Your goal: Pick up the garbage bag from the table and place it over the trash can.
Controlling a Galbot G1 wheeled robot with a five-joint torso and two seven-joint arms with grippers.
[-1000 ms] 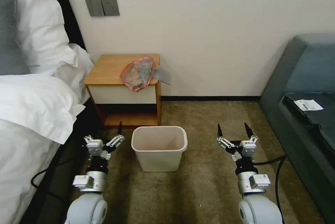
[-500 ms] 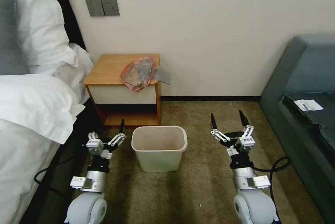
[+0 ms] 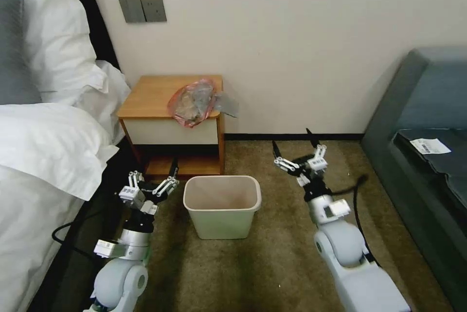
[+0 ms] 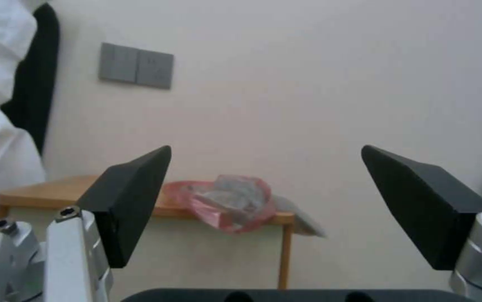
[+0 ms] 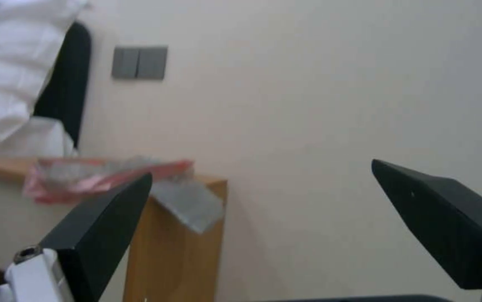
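Note:
The garbage bag lies crumpled on the front right corner of the table, greyish with a pink-red rim, one flap hanging over the side edge. The cream trash can stands upright on the carpet in front of the table. My left gripper hovers open just left of the can, below the table's height. My right gripper is open to the right of the table, well above the carpet. Both wrist views look up at the bag between open fingers.
A bed with white pillows borders the left side. A dark sofa with a white paper slip closes off the right. The wall with grey switches is behind the table. Black cables trail on the carpet beside both arms.
My right arm has stretched forward and a little left, toward the wall beside the table. The left gripper has crept slightly forward. Both stay open; bag and can have not moved.

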